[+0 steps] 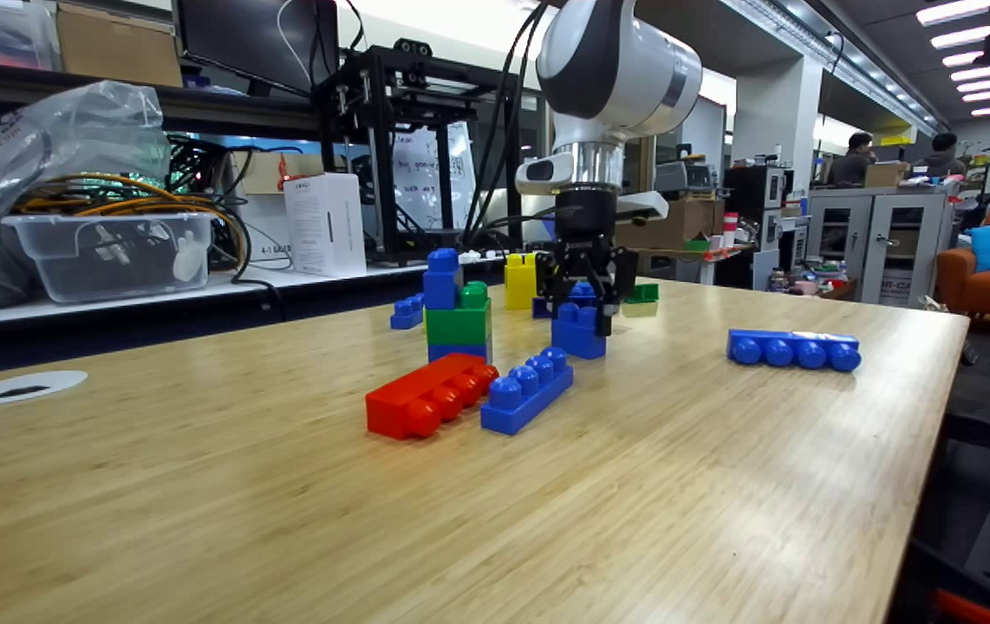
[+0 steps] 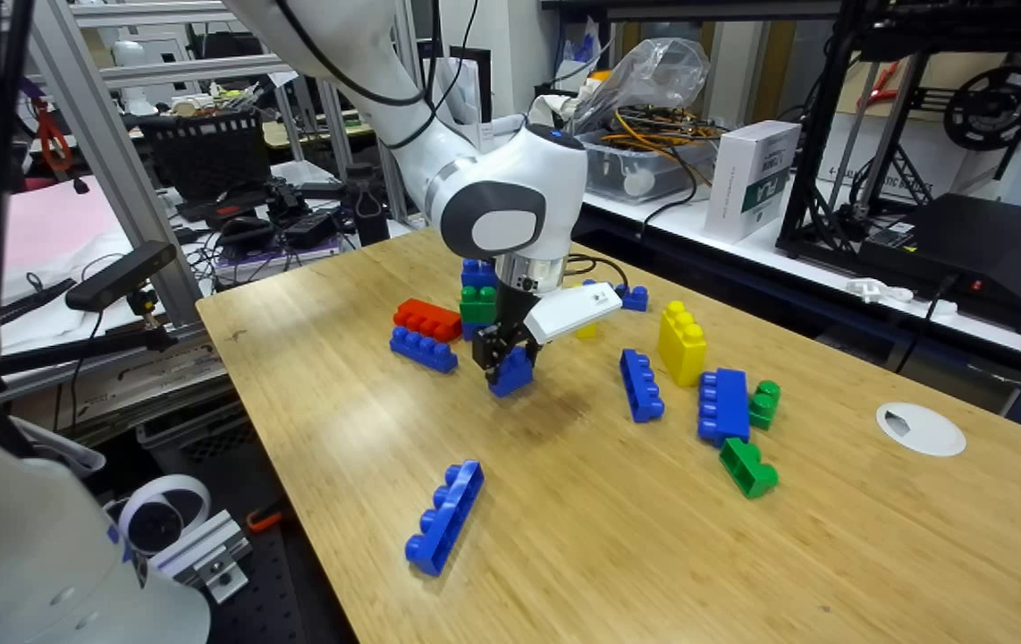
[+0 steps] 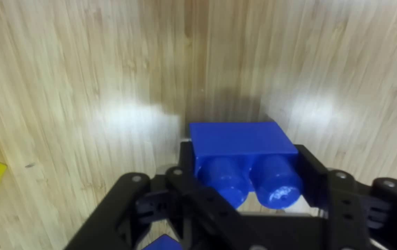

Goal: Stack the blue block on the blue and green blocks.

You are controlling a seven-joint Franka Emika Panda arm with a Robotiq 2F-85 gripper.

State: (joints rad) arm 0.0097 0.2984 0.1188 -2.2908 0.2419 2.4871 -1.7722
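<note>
See at left, in an exterior view, the green and blue blocks [image 1: 459, 323] stacked on the surface [image 1: 677, 494], topped by a blue piece [image 1: 442, 284] beside a bare green stud [image 1: 474, 295]. Further right, apart from these, see the blue block [image 1: 577, 334], clamped between the fingers [image 3: 309, 172] in the wrist view and seemingly resting on the surface. Count it as grasped, not yet stacked; allow, probably, for lifting, carrying, pressing down and releasing.
</note>
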